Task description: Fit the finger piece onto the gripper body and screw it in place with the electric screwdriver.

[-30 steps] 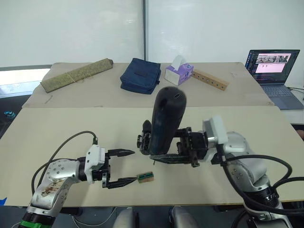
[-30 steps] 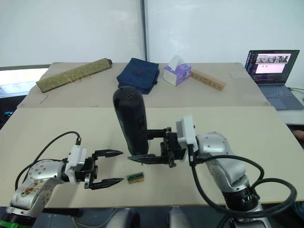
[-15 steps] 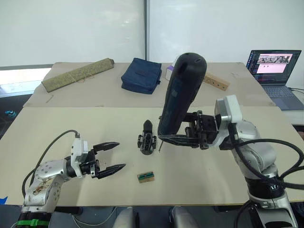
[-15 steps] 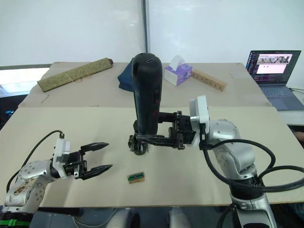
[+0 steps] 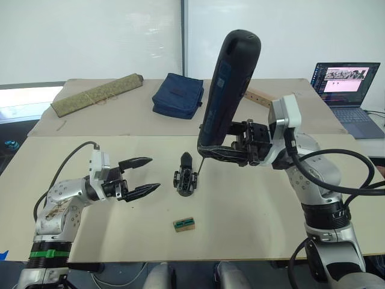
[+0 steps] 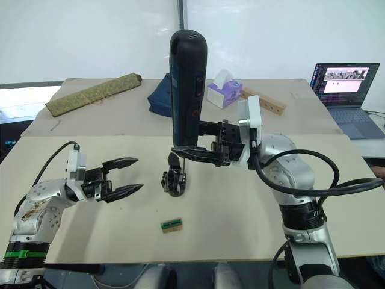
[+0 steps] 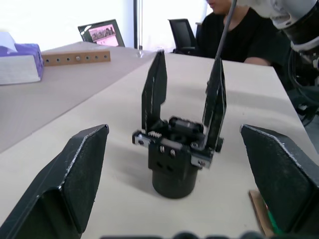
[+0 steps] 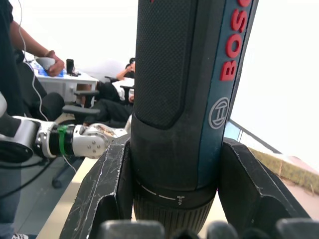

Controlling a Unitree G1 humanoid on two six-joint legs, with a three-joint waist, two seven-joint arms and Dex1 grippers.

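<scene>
From the head camera, the right arm is bent at the elbow and reaches inward over the table (image 5: 72,150), its forearm held level above the surface. The right gripper (image 5: 231,153) is clamped around the lower end of the electric screwdriver (image 5: 228,84), which stands nearly upright with its rounded end highest and leaning slightly to the robot's right. Its thin metal bit points down, ending just above and beside the gripper body (image 5: 186,177).

The gripper body stands upright on the table between the two arms, its pointed fingers aimed up. I cannot tell the finger piece apart from the fingers on it. Nearer the robot lies a small green-topped block (image 5: 184,224), apart from the gripper body.

The left arm lies low, forearm pointing toward the middle of the table. The left gripper (image 5: 141,177) has its fingers spread wide and holds nothing, near the gripper body but not touching it.

On the far table are a rolled mat (image 5: 96,93), a blue bag (image 5: 177,95), a wooden strip with holes (image 5: 264,98) and an open laptop (image 5: 346,84).

In the left wrist view, the spread black fingers (image 7: 75,174) frame the gripper body (image 7: 177,149), whose two fingers rise from a round base. A tissue box (image 7: 19,63) sits on the far table, and a person in black (image 7: 234,30) is seated behind.

In the right wrist view, the fingers (image 8: 107,184) press against both sides of the screwdriver's collar (image 8: 174,199), red lettering running up its barrel.
</scene>
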